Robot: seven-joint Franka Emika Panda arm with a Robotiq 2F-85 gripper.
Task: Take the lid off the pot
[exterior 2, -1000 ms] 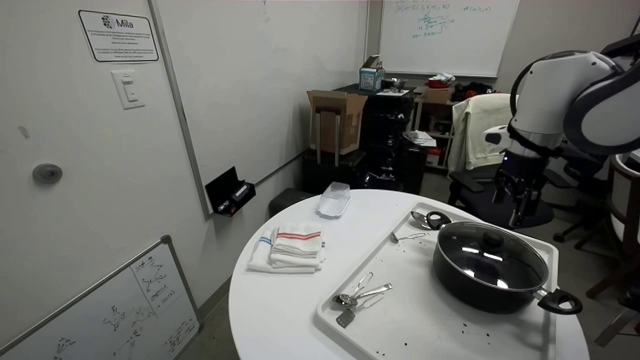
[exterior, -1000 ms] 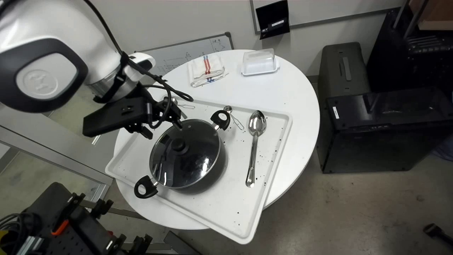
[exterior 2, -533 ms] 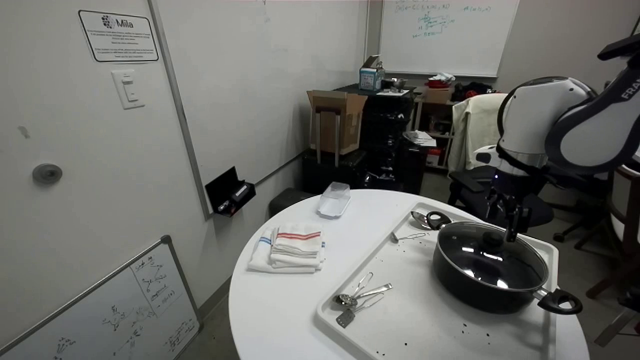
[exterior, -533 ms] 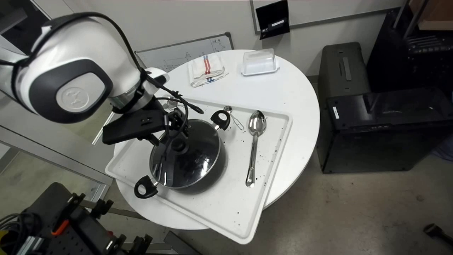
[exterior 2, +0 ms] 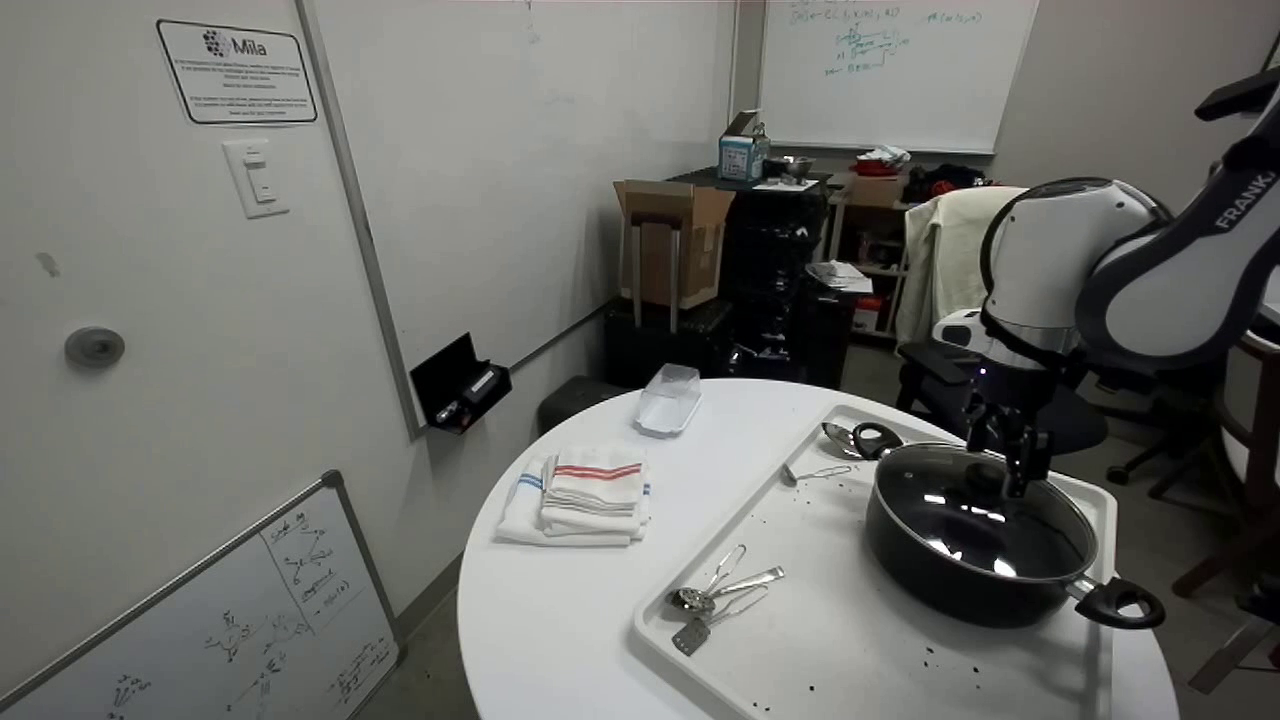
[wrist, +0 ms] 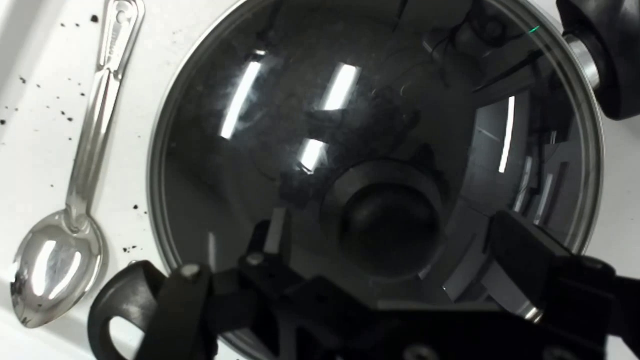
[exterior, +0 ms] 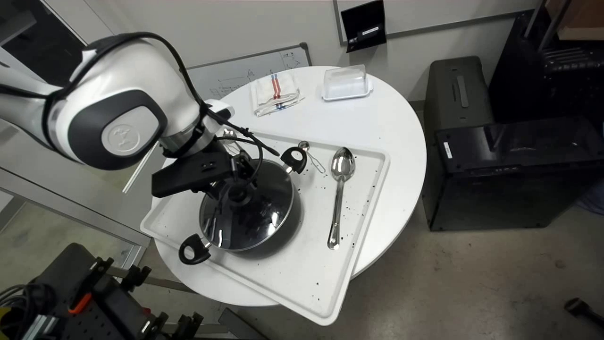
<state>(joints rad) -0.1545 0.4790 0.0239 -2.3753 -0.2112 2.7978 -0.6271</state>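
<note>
The black pot [exterior: 289, 225] stands on a tray; it also shows in an exterior view [exterior 2: 960, 592]. The round glass lid [exterior: 269, 203] sits on it, metal rim level, also in an exterior view [exterior 2: 960, 520] and the wrist view [wrist: 270, 150]. Its dark centre knob [wrist: 390, 220] shows in the wrist view and in an exterior view [exterior: 237, 192]. My gripper [wrist: 389, 229] is open, with a finger on each side of the knob and gaps between. In both exterior views the gripper [exterior: 232, 188] [exterior 2: 1000, 462] is low over the lid at the knob. Finger contact with the glass cannot be told.
The white tray [exterior: 325, 283] lies on a round white table [exterior: 396, 156]. A large metal spoon [exterior: 338, 198] lies beside the pot, with small utensils [exterior 2: 710, 600] at the tray's edge. Folded towels [exterior: 276, 94] and a clear-lidded container [exterior: 347, 85] stand farther back. Two pot handles [exterior: 194, 250] stick out.
My open gripper has moved straight down over the lid, until its fingers are on either side of the knob. Pot and lid have not moved.
</note>
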